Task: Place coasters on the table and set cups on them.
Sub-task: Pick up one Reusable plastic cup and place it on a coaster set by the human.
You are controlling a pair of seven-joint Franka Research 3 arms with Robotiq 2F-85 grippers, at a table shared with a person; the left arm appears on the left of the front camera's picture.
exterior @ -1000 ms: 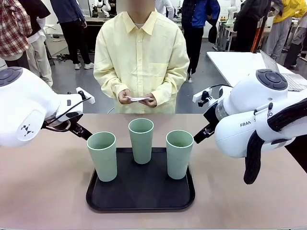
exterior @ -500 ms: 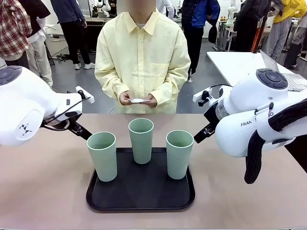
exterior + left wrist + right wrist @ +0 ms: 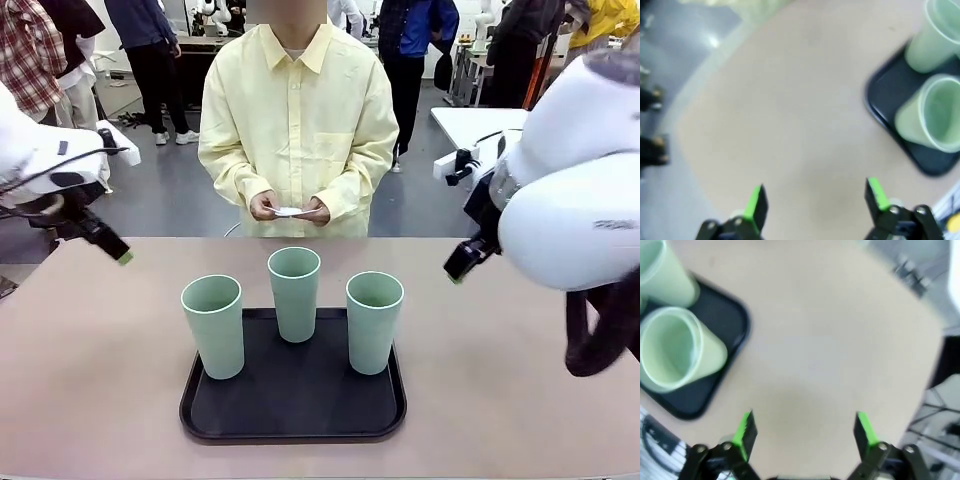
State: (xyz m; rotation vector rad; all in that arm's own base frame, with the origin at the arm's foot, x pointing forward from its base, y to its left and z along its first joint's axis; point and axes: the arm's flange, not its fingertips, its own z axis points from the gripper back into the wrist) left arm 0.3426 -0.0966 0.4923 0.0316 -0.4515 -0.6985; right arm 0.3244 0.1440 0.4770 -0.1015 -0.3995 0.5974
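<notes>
Blur softens both wrist views, and the front view cuts each arm off at its picture edge. Left tool (image 3: 816, 197) hangs released over bare worktop (image 3: 790, 110), green-padded fingers (image 3: 756, 201) wide apart with nothing between them. Its arm slopes down from the left. To its right, well apart, stands a black tray (image 3: 293, 410) bearing the left cup (image 3: 213, 325), middle cup (image 3: 294, 293) and right cup (image 3: 374, 320), all upright. Beyond them, between the two tools, the person's hands (image 3: 262, 206) pinch the thin white coasters (image 3: 288, 211), too small to count. Right tool (image 3: 805, 430) is released too, empty above the worktop, with the tray's corner beside it. Its bulky arm hides the worktop's right side.
</notes>
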